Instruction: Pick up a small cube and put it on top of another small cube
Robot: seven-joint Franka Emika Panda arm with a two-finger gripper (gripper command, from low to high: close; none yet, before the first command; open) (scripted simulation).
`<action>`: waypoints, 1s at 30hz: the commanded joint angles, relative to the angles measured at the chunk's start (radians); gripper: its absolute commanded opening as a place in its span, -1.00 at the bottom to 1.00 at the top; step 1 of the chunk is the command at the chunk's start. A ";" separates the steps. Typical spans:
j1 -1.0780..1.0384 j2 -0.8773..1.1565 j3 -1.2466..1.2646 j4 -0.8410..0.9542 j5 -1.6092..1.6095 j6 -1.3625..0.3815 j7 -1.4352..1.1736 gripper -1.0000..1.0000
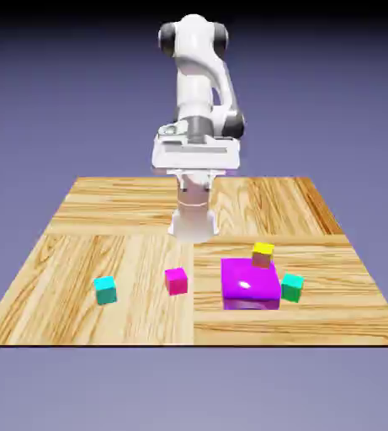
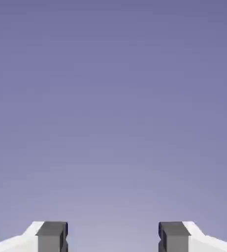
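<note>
The small magenta-pink cube rests on the wooden table, near the front middle. The small cyan cube sits apart from it, toward the exterior view's left. My gripper hangs high above the table's back half, well above and behind both cubes. In the hand view my gripper is open with nothing between its grey fingertips, and only the blue-violet backdrop shows, with no cube in sight.
A large flat glossy purple block lies to the right of the magenta cube. A yellow-topped cube stands at its back edge and a greener teal cube at its right side.
</note>
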 commanded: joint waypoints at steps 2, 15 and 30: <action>-0.056 0.073 0.033 -0.022 0.011 -0.025 -0.071 0.00; -0.323 0.475 0.178 -0.127 0.035 -0.120 -0.402 0.00; -0.265 0.620 0.082 -0.101 -0.103 -0.001 -0.304 -1.00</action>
